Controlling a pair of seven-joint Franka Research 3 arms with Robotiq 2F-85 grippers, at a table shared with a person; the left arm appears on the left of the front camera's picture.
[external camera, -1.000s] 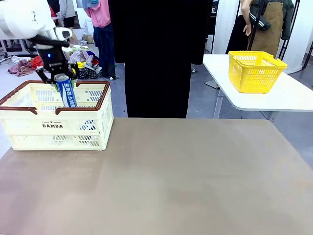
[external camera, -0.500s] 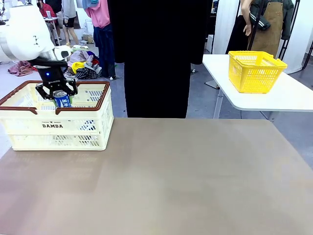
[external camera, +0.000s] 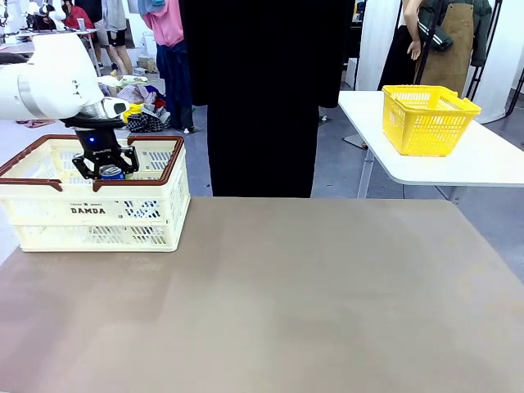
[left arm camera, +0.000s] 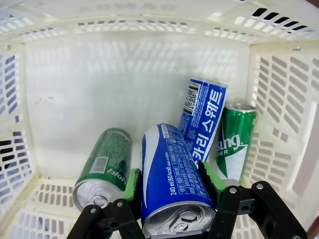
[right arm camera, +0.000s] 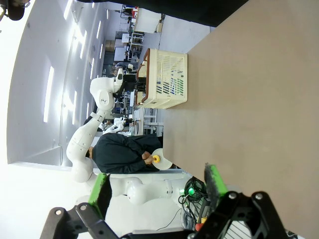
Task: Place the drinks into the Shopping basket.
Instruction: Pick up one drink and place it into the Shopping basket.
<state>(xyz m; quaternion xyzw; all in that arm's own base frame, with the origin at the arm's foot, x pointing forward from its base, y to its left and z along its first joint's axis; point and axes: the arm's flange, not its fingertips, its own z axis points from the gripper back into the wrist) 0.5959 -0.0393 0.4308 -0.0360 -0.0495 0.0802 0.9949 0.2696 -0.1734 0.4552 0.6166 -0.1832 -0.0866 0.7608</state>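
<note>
Front view: the left gripper [external camera: 107, 169] is down inside the Shopping basket [external camera: 98, 214], clamped on a blue can [external camera: 111, 173] at the table's far left. Left wrist view: green pads [left arm camera: 132, 183] squeeze that blue can [left arm camera: 172, 181]; another blue can [left arm camera: 202, 121] and two green cans [left arm camera: 105, 167] lie below. Right wrist view: the right gripper [right arm camera: 157, 186] hangs with jaws apart, gripping nothing

A robotics lab set up like a shop floor: beyond the brown table [external camera: 270, 295] stand clothes racks and piles of garments, to its right a white side table [external camera: 483, 160] bearing a yellow basket [external camera: 428, 117], and farther off, long ceiling lights and more white robot arms [right arm camera: 94, 124]
</note>
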